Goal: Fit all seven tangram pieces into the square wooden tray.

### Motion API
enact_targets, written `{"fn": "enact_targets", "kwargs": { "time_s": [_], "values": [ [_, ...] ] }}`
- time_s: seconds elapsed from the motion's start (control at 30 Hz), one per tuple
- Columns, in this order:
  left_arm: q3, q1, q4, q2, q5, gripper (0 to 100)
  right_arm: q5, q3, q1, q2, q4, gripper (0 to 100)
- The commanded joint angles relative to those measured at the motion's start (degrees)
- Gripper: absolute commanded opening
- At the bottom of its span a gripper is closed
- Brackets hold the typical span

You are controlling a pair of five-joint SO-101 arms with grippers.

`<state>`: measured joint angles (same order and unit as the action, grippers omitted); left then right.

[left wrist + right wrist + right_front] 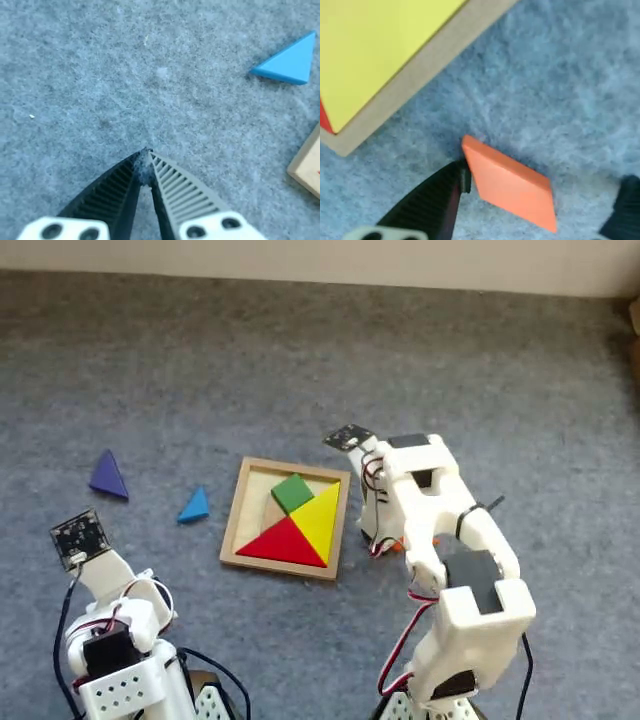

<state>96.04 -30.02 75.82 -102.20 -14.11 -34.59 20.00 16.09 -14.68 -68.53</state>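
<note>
The square wooden tray (240, 510) lies mid-table and holds a green square (292, 492), a yellow triangle (318, 518) and a red triangle (284, 541). An orange parallelogram (512, 184) lies flat on the carpet just outside the tray's right edge (415, 70). My right gripper (545, 182) stands open astride it, one finger (437, 200) touching its corner, the other (622, 210) apart from it. A blue triangle (194, 506) and a purple triangle (108, 476) lie left of the tray. My left gripper (146, 162) is shut and holds nothing, over bare carpet short of the blue triangle (287, 62).
Grey carpet covers the whole table. The right arm (430, 510) hangs over the spot beside the tray, hiding most of the orange piece (397, 544). The left arm (110, 610) sits at the near left. A tray corner (307, 167) shows near the left gripper.
</note>
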Motion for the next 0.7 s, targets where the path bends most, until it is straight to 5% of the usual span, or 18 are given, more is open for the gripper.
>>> {"fn": "enact_targets", "kwargs": {
  "time_s": [0.0,0.23,0.53,0.67],
  "values": [
    [1.1,-4.1,0.2,-2.4,-0.4,1,-0.4,-4.4,-0.7,-1.6,-0.3,25.9],
    [1.1,-4.7,0.2,-2.4,-0.4,1,7.1,-7.8,-0.6,-2.2,-0.3,1.4],
    [1.1,-4.6,0.2,-2.4,-0.4,1,22.7,-14.8,1.2,-2.1,-0.7,1.2],
    [1.1,-4.6,0.2,-2.4,-0.4,1,21.4,-18.1,1.5,-2.1,-9.8,13.9]
  ]
}}
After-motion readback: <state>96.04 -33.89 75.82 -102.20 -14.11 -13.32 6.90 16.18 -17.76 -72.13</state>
